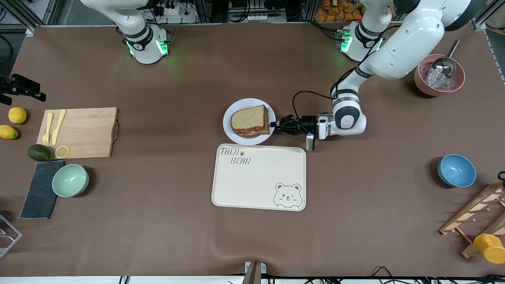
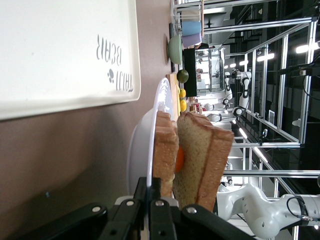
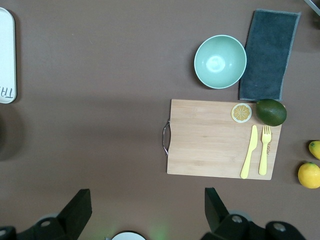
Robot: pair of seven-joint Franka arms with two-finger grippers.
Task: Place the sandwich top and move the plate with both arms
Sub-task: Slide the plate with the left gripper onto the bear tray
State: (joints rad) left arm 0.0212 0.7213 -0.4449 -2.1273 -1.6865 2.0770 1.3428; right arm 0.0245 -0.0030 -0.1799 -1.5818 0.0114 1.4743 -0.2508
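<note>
The pale plate (image 1: 236, 106) is held up over mid-table, just farther from the front camera than the cream bear tray (image 1: 258, 177). The sandwich top (image 1: 249, 118), a brown bread slice, lies on the lower slice on the plate. My left gripper (image 1: 273, 124) is low at the plate's edge toward the left arm's end, shut on the rim. In the left wrist view my left gripper (image 2: 154, 192) pinches the plate rim (image 2: 150, 150), with the sandwich top (image 2: 202, 160) leaning over an orange yolk. My right gripper (image 3: 145, 207) is open and empty, high over the table near the cutting board (image 3: 220, 140).
The cutting board (image 1: 81, 132) with yellow cutlery, an avocado, lemons, a green bowl (image 1: 70, 180) and a dark cloth lie toward the right arm's end. A blue bowl (image 1: 456, 170), a pink bowl of ice (image 1: 438, 75) and a wooden rack stand toward the left arm's end.
</note>
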